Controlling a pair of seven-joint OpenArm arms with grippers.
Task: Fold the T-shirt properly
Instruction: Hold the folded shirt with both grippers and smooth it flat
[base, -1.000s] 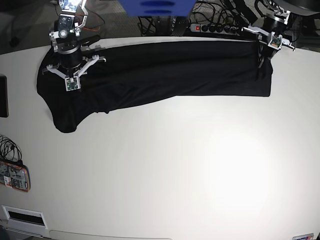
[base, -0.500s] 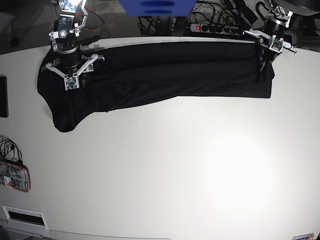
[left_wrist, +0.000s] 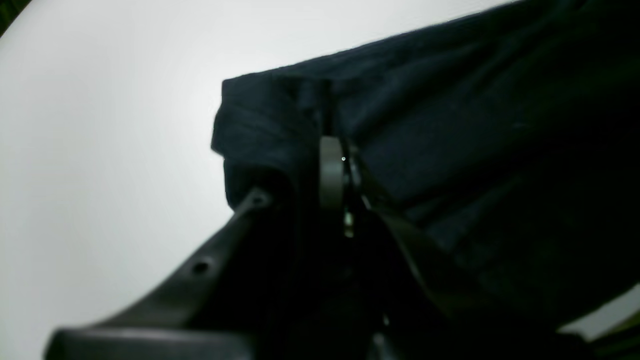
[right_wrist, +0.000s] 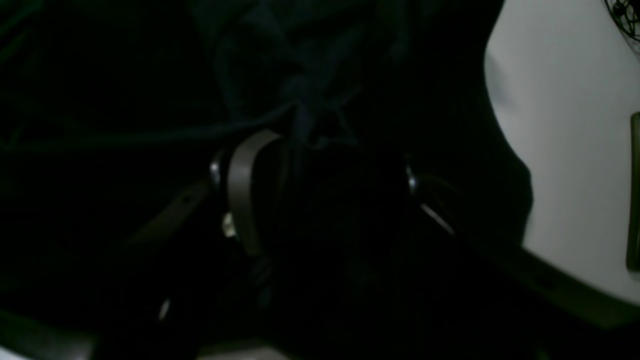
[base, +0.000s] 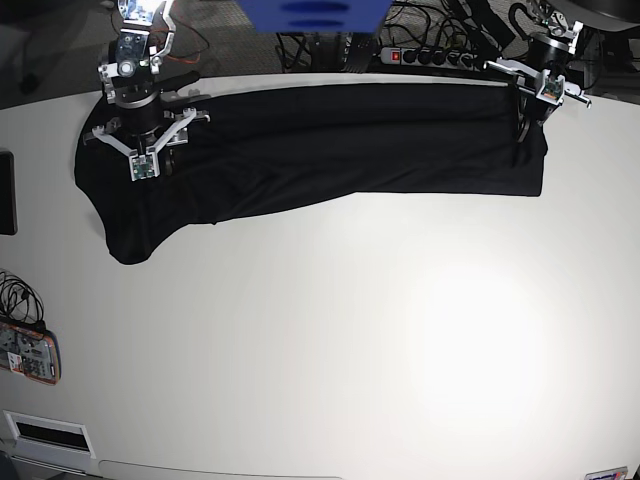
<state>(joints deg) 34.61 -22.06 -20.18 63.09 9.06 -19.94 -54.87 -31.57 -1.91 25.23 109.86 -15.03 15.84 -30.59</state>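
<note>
Both arms: left fingers (left_wrist: 345, 165) pinch T-shirt (base: 330, 140) corner; right fingers (right_wrist: 245, 200) seemingly spread

Robotics lab: white table (base: 400, 350), power strip (base: 425, 56), tangled cables (base: 320, 50)

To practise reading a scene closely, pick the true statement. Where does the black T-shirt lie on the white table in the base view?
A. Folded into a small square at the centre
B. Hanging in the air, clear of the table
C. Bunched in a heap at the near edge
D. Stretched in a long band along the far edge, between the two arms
D: the T-shirt spans the table's far side from the right gripper to the left gripper.
</note>
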